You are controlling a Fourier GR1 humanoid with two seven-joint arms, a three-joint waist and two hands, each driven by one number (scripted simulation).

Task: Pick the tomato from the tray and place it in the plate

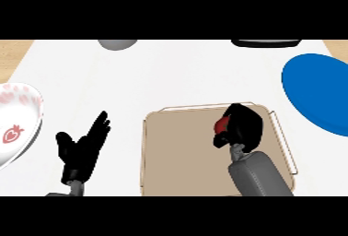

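A red tomato (222, 124) shows over the far right part of the tan tray (176, 152), mostly hidden by my right hand (242, 125), whose fingers are curled round it. The blue plate (318, 92) lies at the right edge, beyond the tray's right rim. My left hand (83, 147) rests open on the counter left of the tray, fingers pointing up.
A white plate with a strawberry pattern (17, 120) sits at the left edge. At the far edge, a grey round object (117, 44) and a black object (266, 43) are partly cut off. The tray has a thin raised wire rim.
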